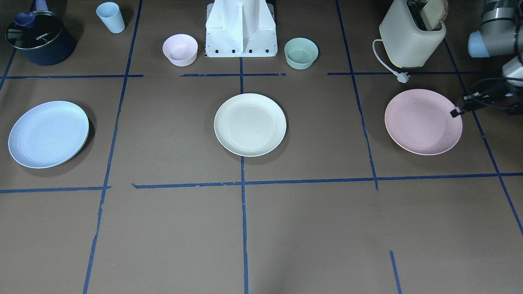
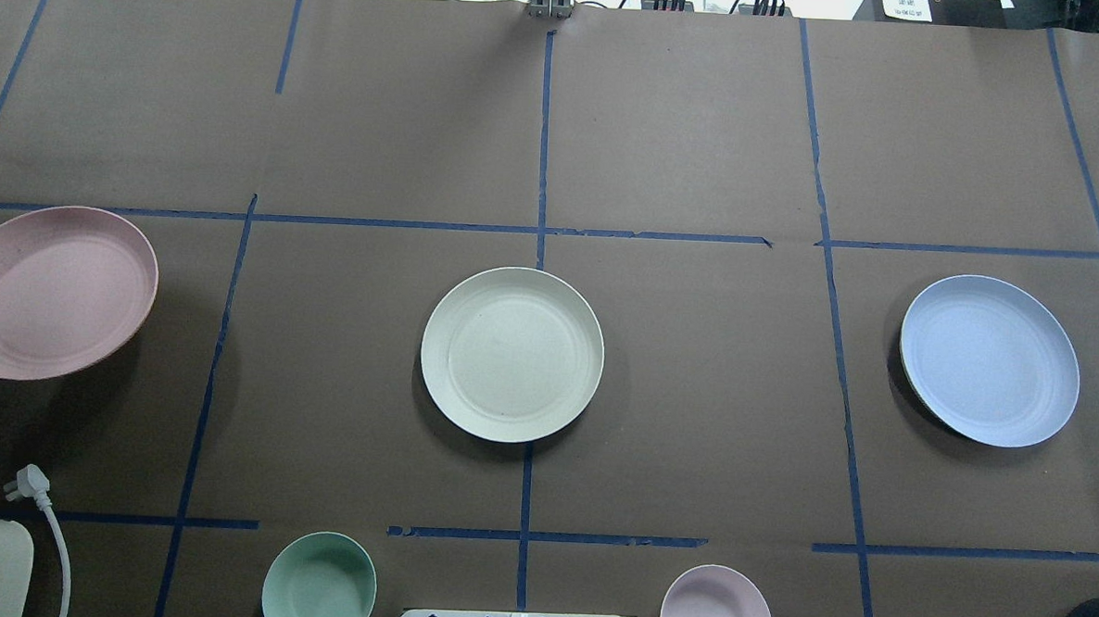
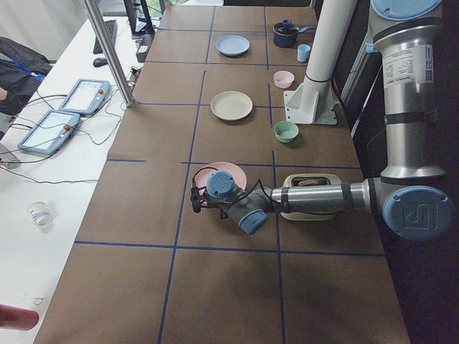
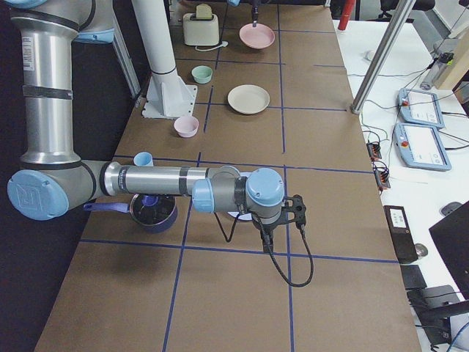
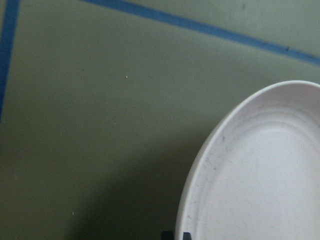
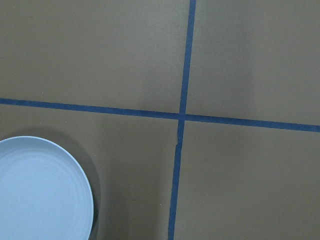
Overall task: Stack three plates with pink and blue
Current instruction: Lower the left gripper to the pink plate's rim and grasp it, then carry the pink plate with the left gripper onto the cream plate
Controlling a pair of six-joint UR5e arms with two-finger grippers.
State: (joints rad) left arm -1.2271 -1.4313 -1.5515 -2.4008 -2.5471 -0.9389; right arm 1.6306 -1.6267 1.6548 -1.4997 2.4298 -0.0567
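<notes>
Left jaws clench outer rim of round pink plastic plate (image 1: 423, 121); right jaws are wide open near round blue plastic plate (image 6: 40, 190).

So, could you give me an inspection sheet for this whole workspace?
Surface: brown table with blue tape grid.
Job's things: pink plate, cream plate and blue plate lie apart, unstacked.
Clutter: pink bowl, green bowl, blue cup, dark pot, toaster holding bread.
Grippers: left gripper at the pink plate's rim, right gripper near the blue plate; left shut on the rim, right open.
Cables: toaster cord lies unplugged on the table.
Surroundings: control pendants on a side bench.
</notes>
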